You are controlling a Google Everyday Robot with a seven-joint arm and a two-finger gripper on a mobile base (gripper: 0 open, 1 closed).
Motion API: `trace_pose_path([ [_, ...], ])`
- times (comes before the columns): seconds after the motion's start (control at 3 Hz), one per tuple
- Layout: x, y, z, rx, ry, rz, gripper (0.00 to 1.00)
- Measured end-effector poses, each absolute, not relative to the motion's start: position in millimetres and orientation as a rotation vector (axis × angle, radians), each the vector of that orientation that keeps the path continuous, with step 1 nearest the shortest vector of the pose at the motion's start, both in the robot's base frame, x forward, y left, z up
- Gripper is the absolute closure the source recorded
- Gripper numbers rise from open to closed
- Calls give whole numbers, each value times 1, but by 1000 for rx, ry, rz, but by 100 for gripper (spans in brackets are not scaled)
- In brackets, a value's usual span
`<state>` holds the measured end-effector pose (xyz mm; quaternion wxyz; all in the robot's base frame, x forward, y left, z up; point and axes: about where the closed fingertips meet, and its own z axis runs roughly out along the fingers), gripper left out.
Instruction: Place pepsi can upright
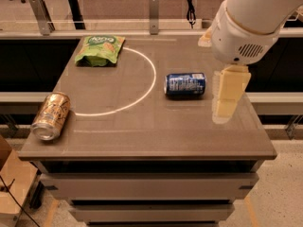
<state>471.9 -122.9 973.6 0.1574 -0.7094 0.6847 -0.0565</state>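
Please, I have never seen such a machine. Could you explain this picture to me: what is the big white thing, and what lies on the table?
The big white shape at the upper right is a robot arm. Its cream-coloured end, the tool, hangs over the table's right side, just right of the pepsi can and apart from it; nothing is seen in it. One camera looks down on the table from the front. The blue pepsi can lies on its side. A gold can lies on its side near the left edge, and a green chip bag lies at the back left.
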Motion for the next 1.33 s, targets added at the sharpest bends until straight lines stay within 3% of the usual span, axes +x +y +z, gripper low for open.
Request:
trace_pose_path([
  [1.33, 566, -116, 940, -2079, 1991, -219, 0],
])
